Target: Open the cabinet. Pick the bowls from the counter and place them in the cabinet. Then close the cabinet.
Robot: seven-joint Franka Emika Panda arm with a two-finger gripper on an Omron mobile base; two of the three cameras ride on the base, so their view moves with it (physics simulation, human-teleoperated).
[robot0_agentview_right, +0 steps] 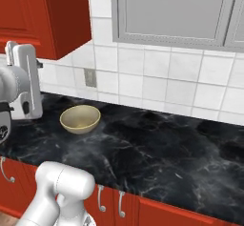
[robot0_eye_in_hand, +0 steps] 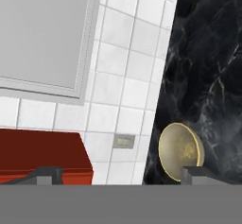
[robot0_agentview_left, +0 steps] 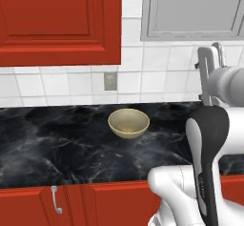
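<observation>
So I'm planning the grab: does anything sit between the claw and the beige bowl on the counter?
Nothing visible does. The beige bowl sits alone on the black counter, and the open claw has no object between it and the bowl.

The arm is glossy white, built of rounded, tubular segments with bulbous joint housings. One link carries a long dark charcoal inlay, a smooth oval panel edged in white with faint small lettering running down it. A pale grey cylindrical joint sits above it, and a flat, rectangular light-grey bracket with a small dark fitting on its side rises beside that. In the right base view the rounded white shoulder housing shows matte shading, and the pincer ends in two small dark grey, blocky finger tips
</observation>
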